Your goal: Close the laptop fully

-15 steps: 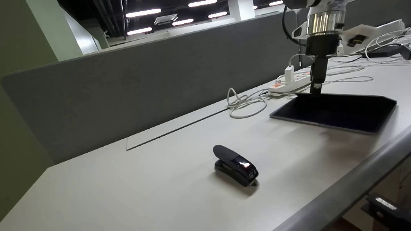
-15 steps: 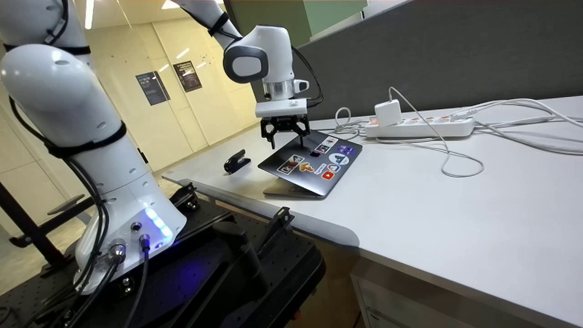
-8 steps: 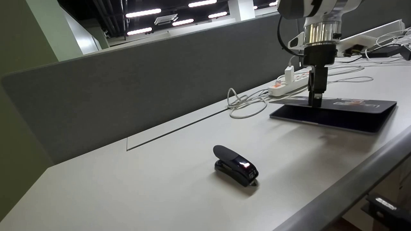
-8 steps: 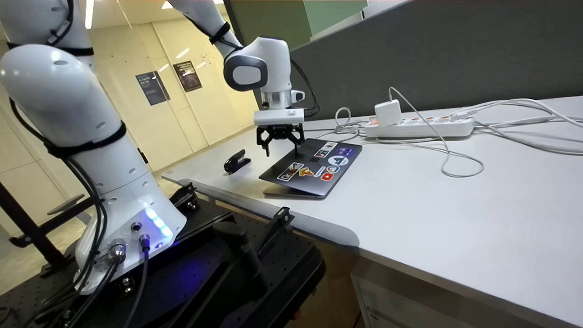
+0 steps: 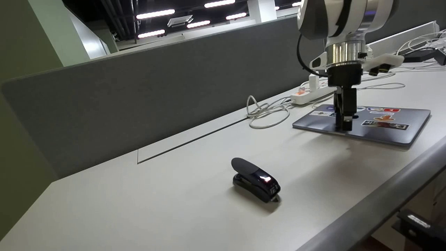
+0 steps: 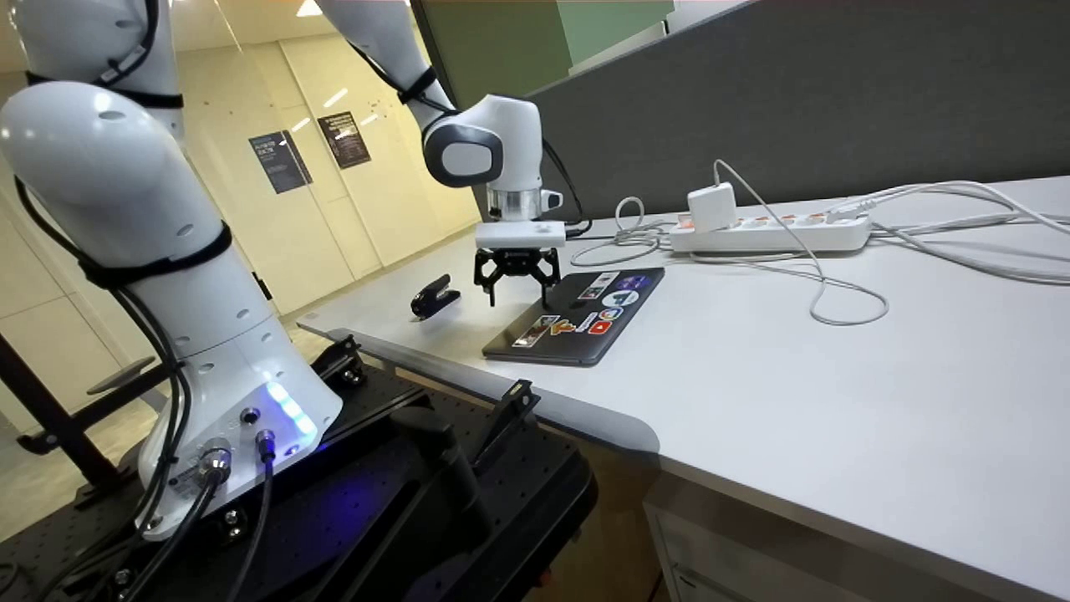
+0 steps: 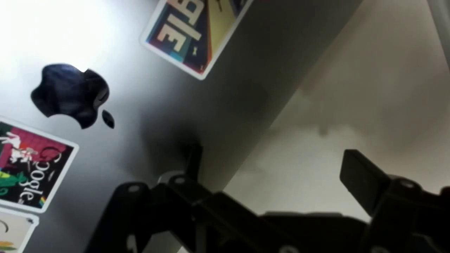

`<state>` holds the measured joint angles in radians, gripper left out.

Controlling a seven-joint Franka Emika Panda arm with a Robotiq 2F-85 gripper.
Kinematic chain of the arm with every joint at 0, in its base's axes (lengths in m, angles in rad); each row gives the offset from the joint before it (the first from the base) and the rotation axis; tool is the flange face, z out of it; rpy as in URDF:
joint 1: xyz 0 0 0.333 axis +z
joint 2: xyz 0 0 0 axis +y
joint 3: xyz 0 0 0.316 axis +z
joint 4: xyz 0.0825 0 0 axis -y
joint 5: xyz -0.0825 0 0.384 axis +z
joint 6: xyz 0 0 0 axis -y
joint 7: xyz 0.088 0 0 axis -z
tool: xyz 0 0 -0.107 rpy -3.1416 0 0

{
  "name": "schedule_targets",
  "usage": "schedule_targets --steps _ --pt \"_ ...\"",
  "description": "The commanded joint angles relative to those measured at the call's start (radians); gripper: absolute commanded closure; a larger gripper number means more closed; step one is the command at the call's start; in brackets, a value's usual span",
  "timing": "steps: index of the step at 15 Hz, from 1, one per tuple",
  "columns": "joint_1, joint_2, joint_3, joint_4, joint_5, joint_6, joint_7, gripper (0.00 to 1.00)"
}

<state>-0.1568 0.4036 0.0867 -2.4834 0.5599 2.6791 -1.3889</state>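
Over the last second the laptop lid (image 5: 369,116) has swung down from its raised tilt to lie flat on the base (image 6: 543,361), and the wedge of space between them has closed in both exterior views. In an exterior view its outer side, with the stickers (image 5: 385,125), now shows where the dark inside did before. The gripper (image 6: 519,301) has dropped along with it, its fingertips (image 5: 345,126) coming from the far side toward the lid's near edge, and the arm (image 6: 520,138) sits lower.

In both exterior views a stapler (image 5: 257,178) lies left of the laptop (image 5: 369,117), power strip (image 6: 752,239) apparently behind.
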Motion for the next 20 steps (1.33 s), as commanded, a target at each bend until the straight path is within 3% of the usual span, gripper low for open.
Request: schedule_targets --steps 1,7,14,20 --pt "-0.025 0.065 0.018 0.055 -0.071 0.004 0.054 0.0" --pt "-0.071 0.082 0.059 0.074 -0.111 0.004 0.055 0.0" --pt "-0.171 0.021 0.149 0.069 0.001 -0.085 0.007 0.0" --pt "-0.129 -0.103 0.128 -0.018 0.077 -0.053 0.009 0.0"
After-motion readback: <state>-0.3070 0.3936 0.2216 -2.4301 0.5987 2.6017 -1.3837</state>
